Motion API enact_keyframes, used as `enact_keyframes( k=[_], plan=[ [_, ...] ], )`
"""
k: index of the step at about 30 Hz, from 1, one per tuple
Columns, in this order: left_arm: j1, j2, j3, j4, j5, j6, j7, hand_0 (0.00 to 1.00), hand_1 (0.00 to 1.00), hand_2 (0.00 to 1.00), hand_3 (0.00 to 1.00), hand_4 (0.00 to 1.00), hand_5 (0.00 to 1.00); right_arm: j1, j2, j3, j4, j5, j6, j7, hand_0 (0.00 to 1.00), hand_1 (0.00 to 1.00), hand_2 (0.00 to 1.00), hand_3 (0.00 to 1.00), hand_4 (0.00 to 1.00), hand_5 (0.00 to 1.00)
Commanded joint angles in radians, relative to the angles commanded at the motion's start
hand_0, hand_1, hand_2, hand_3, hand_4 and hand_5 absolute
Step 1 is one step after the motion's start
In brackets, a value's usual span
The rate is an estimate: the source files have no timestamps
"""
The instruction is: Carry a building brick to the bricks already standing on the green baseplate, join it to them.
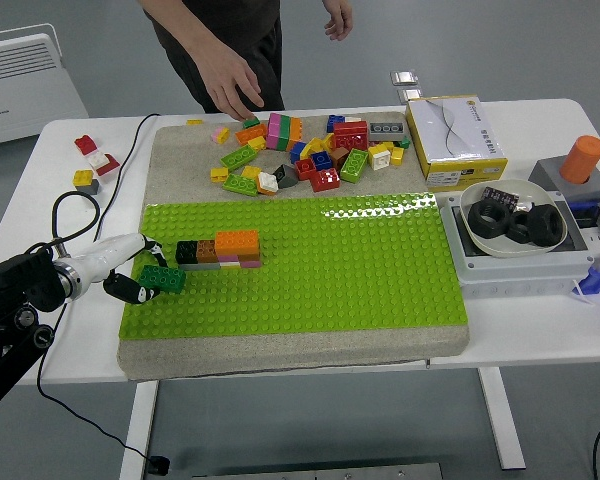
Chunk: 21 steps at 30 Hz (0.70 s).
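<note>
A green baseplate (310, 270) lies on a grey mat. A row of joined bricks (218, 250) stands on its left part: black, brown and an orange one on top, with pink and yellow at the base. My left hand (135, 272) is at the plate's left edge, shut on a dark green brick (163, 279) that sits just left of and slightly nearer than the row, apart from it. A pile of loose bricks (300, 152) lies on the mat beyond the plate. My right hand is out of view.
A person stands at the far side; one hand (230, 98) reaches down to the pile's left end. A yellow-white box (453, 140), a tray with a bowl of black nuts (512, 220) and an orange cylinder (583, 158) stand right. Loose bricks (92, 160) lie far left.
</note>
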Motion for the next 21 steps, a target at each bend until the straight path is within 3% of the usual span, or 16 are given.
enact_keyframes(
  k=[1,21],
  plan=[
    [0.002,-0.001,-0.006,0.0,-0.002,0.002,-0.002,0.997,0.933,0.874,0.473,0.866,0.02,0.0,0.0,0.001,0.0,-0.001,0.0,0.0,0.699,0.665,0.718,0.774,0.836,0.998],
    [0.017,-0.007,-0.078,0.011,-0.132,-0.027,-0.009,0.979,0.926,0.856,0.456,0.867,0.007,0.003,-0.004,-0.006,0.0,0.004,-0.003,-0.003,0.699,0.664,0.715,0.773,0.845,0.998]
  ],
)
